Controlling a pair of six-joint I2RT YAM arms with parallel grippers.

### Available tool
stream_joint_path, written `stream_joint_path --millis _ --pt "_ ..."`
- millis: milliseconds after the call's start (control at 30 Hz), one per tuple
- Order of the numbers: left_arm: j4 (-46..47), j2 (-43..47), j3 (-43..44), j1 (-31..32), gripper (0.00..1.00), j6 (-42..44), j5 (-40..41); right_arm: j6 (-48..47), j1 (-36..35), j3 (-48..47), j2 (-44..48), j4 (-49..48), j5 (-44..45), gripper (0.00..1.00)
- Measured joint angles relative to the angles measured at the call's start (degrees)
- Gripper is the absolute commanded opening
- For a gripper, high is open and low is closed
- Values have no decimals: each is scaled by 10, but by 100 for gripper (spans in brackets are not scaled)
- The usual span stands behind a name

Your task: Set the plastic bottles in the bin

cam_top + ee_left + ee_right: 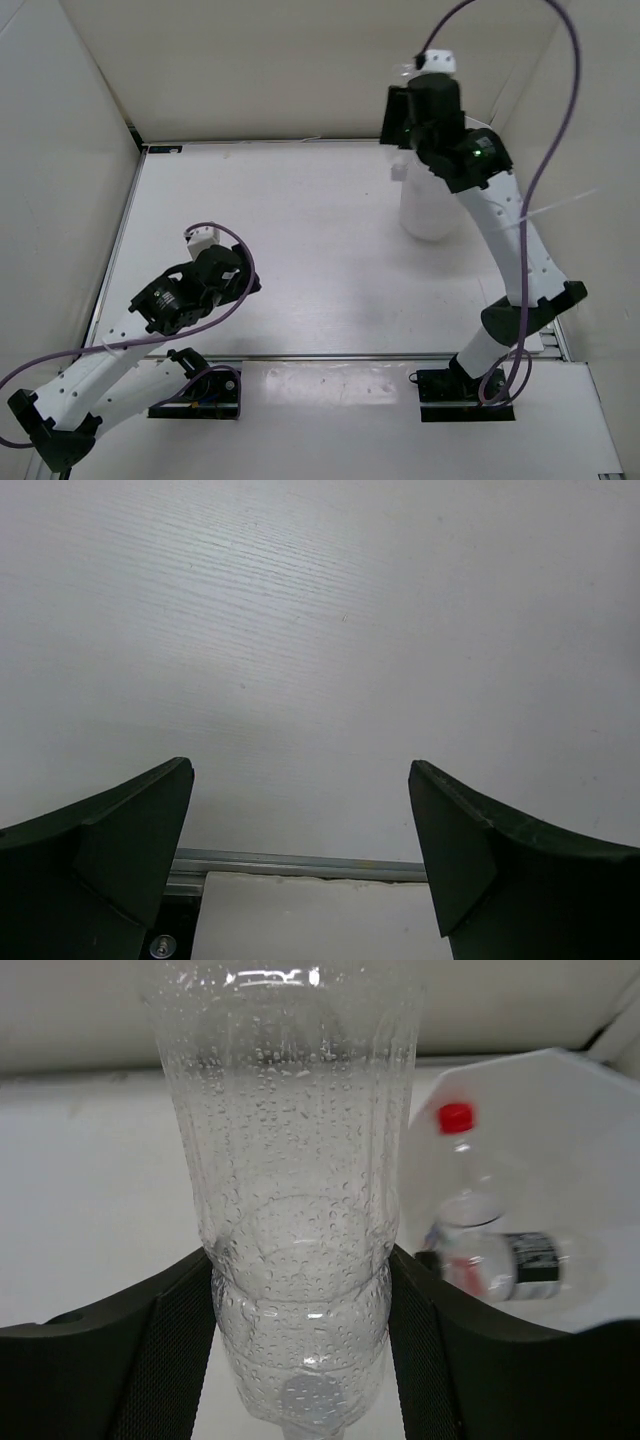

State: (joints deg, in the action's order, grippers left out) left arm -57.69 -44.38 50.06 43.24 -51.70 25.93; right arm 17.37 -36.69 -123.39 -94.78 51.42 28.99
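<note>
My right gripper (300, 1290) is shut on a plain clear plastic bottle (290, 1160) beaded with droplets, its round body squeezed between both pads. In the top view that gripper (405, 125) hangs high at the back right, just left of and above the white translucent bin (428, 212). Inside the bin (560, 1110) lies a red-capped bottle (468, 1185), with another bottle with a dark label (525, 1258) lying across below it. My left gripper (300, 830) is open over bare table with nothing between its fingers, and sits near the front left (238, 282).
White walls enclose the table on the left, back and right. A metal rail (300, 865) runs along the table's near edge under the left gripper. Purple cables loop over both arms.
</note>
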Motion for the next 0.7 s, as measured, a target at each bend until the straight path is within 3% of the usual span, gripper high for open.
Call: stream_joint_path --millis 200,600,633,700 --pt "9 -22 0 0 100 20 -1 -28 111 -37 -17 -52 23 16" --pt "8 -52 19 0 100 54 3 -38 213 -39 -125 -71 32 20" --pt "8 -54 21 0 100 57 5 -36 218 -39 -124 -72 36 26" --pt "9 -58 23 0 100 62 10 -31 227 -34 -123 -78 43 100"
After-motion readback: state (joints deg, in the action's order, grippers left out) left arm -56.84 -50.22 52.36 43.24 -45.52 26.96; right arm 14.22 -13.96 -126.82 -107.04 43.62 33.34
